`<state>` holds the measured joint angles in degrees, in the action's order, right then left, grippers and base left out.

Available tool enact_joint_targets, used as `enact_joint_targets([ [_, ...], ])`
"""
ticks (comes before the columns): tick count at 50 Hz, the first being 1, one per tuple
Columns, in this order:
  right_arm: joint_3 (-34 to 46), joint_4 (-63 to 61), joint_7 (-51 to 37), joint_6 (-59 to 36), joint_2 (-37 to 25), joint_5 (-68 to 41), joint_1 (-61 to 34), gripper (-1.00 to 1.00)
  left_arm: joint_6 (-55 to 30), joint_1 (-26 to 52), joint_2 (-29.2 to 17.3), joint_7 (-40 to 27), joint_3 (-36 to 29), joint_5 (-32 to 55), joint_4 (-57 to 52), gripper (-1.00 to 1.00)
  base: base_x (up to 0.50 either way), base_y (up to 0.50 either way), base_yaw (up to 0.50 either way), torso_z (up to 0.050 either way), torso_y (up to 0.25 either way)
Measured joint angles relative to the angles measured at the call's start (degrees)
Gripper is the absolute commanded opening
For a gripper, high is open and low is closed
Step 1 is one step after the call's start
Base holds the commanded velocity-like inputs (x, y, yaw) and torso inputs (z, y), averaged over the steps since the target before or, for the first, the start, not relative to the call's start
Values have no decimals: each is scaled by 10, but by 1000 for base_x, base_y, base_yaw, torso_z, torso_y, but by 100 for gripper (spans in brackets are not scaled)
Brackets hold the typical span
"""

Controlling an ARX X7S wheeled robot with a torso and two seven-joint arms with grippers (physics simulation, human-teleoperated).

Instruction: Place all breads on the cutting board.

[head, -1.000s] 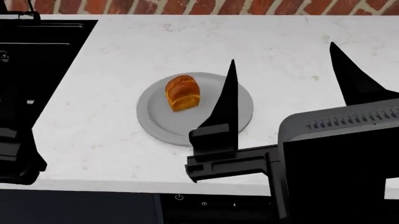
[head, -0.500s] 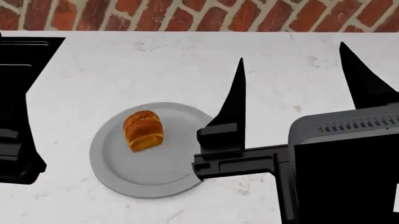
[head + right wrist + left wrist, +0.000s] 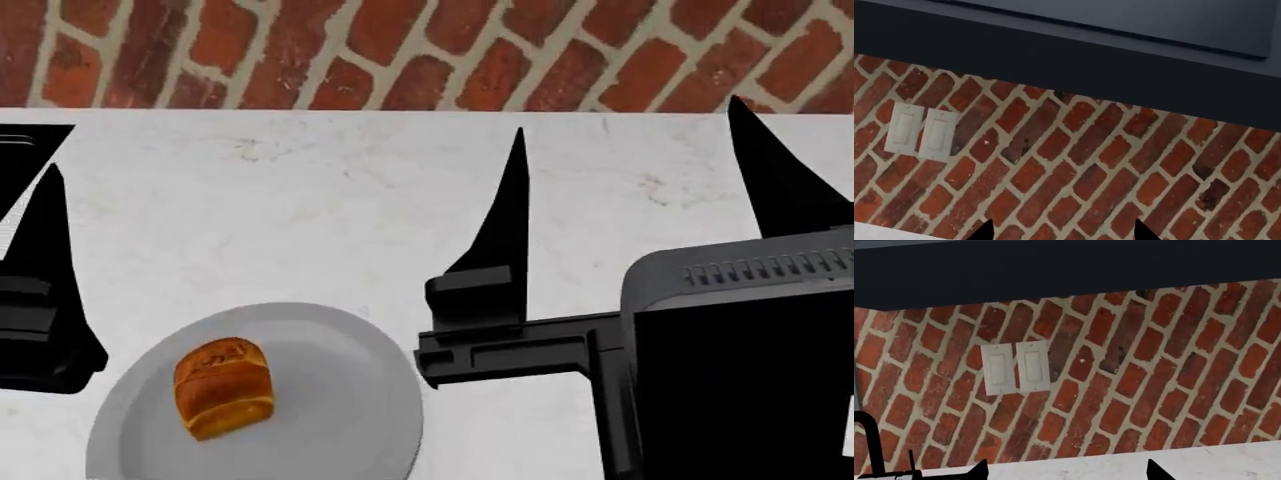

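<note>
The golden-orange mini loaf [image 3: 223, 388] lies on a round grey plate [image 3: 334, 400] at the lower left of the head view. My right gripper [image 3: 641, 190] is open and empty, its fingers spread above the white counter to the right of the plate. It also shows in the right wrist view [image 3: 1062, 232], facing the brick wall. My left gripper [image 3: 1066, 472] is open and empty; one of its fingers [image 3: 47, 260] shows at the left edge of the head view, beside the plate. The round bun and the cutting board are out of view.
A white marble counter [image 3: 307, 200] runs back to a red brick wall [image 3: 400, 50]. A black surface [image 3: 24, 150] lies at the far left. Two white wall switches [image 3: 1016, 366] sit on the wall, under a dark cabinet [image 3: 1054, 265].
The head view has swung up and right: the plate and loaf slid to the lower left of the picture and more brick wall shows. The right gripper stays open.
</note>
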<state>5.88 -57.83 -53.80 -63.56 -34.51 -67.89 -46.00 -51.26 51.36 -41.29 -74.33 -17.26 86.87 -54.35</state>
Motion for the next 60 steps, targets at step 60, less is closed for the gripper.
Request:
enact_joint_targets([
  [60, 17, 29, 36, 75, -30, 43, 60, 100, -326, 557, 44, 872, -415, -118, 445, 100, 92, -26, 0, 0, 0],
])
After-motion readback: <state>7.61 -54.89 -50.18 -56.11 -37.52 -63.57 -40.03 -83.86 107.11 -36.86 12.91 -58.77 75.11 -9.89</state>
